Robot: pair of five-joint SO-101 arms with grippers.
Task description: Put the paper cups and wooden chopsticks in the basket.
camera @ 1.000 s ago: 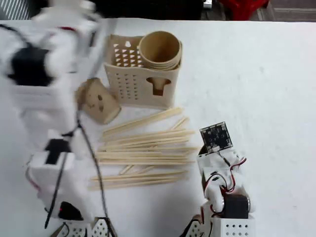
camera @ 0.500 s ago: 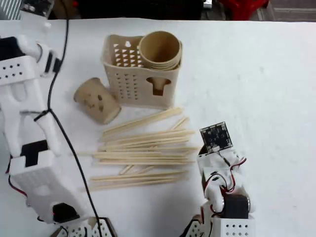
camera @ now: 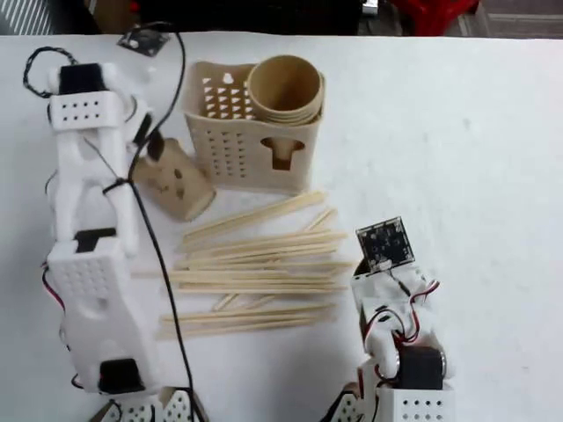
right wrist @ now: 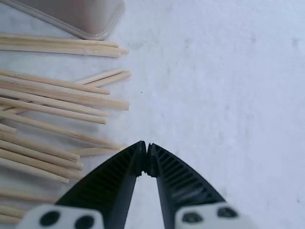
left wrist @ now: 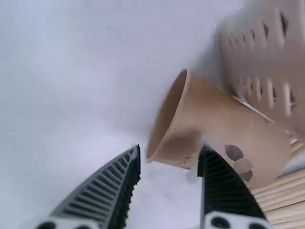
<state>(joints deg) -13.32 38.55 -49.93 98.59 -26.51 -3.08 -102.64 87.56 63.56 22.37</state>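
A brown paper cup (camera: 172, 180) lies on its side on the white table, just left of the cream basket (camera: 230, 141). My left gripper (camera: 149, 145) sits at the cup's mouth end. It is open, with the cup's rim (left wrist: 164, 119) between the fingers (left wrist: 114, 186) and the cup body (left wrist: 224, 131) running toward the basket (left wrist: 267, 52). A stack of paper cups (camera: 286, 88) stands in the basket. Several wooden chopsticks (camera: 255, 264) lie scattered in front of it. My right gripper (right wrist: 145, 150) is shut and empty beside the chopsticks' ends (right wrist: 57, 102).
The right arm (camera: 396, 308) rests low at the front right, with its camera board (camera: 384, 242) near the chopstick tips. A black cable (camera: 163, 255) runs along the left arm. White tabletop (camera: 475, 158) lies open to the right.
The left arm has swung from the table's left edge toward the lying cup, bringing its gripper to the cup's mouth. The right arm, cups and chopsticks have not moved.
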